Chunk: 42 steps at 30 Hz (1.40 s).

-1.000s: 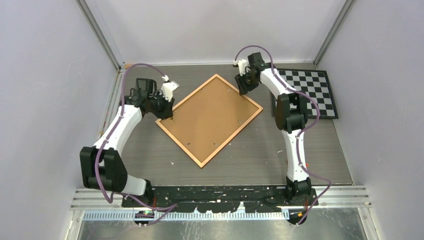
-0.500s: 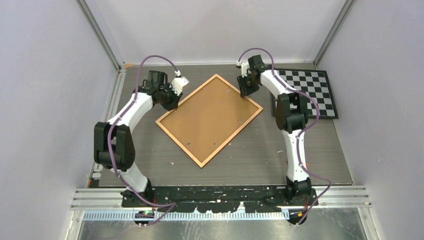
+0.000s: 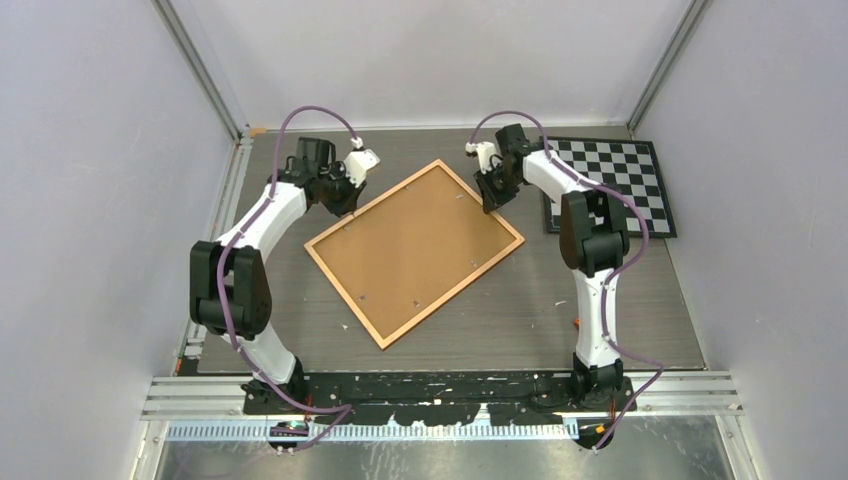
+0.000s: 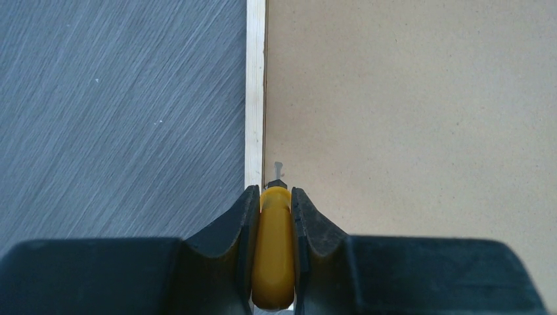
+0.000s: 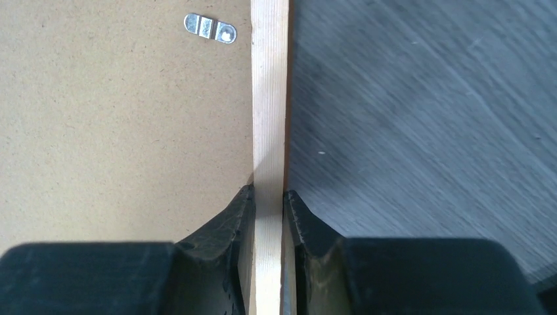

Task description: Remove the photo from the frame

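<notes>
Grey table (image 3: 520,320), pale walls (image 3: 430,60); frame (image 3: 415,250) lying back-up mid-picture; my right gripper (image 5: 268,193) pinching its rim, left gripper (image 4: 276,193) clamping yellow tool (image 4: 274,262).

frame (image 3: 414,249) face-down, brown back up

Frame (image 3: 414,250) front faces down, unseen; yellow tool (image 4: 276,249) tip too small to identify.

No word, number or brand could be read anywhere. The frame (image 3: 414,251) showed only its bare brown back, and the checkerboard (image 3: 630,180) to the right of it carried only black and white squares.
</notes>
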Available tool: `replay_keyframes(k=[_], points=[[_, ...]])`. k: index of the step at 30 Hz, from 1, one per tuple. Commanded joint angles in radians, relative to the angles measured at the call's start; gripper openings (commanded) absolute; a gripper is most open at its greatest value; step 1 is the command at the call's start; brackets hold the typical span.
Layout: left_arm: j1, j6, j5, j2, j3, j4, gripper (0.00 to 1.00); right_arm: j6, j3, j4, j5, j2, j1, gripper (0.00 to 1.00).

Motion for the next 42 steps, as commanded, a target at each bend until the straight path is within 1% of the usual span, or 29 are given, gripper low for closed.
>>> replay_keyframes(k=[1, 5, 10, 16, 27, 34, 42], points=[[-0.006, 0.046, 0.03, -0.054, -0.01, 0.0, 0.0, -0.035, -0.009, -0.12, -0.021, 0.004, 0.036, 0.05], [-0.013, 0.081, 0.021, -0.063, -0.027, -0.007, 0.0, -0.002, 0.038, -0.103, 0.01, 0.03, 0.036, 0.04], [-0.029, 0.105, -0.024, -0.039, -0.026, 0.009, 0.0, 0.02, 0.081, -0.113, 0.024, 0.053, 0.036, 0.03], [-0.035, 0.107, -0.085, 0.001, -0.019, 0.043, 0.0, 0.053, 0.059, -0.097, 0.022, 0.041, 0.035, 0.03], [-0.035, 0.159, -0.168, 0.045, -0.026, 0.024, 0.0, 0.049, 0.035, -0.089, 0.048, 0.029, 0.033, 0.01], [-0.034, 0.222, -0.175, -0.003, -0.071, -0.015, 0.0, 0.051, 0.049, -0.097, 0.058, 0.041, 0.026, 0.01], [-0.023, 0.238, -0.192, -0.047, -0.109, -0.042, 0.0, 0.06, 0.061, -0.1, 0.056, 0.049, 0.022, 0.01]])
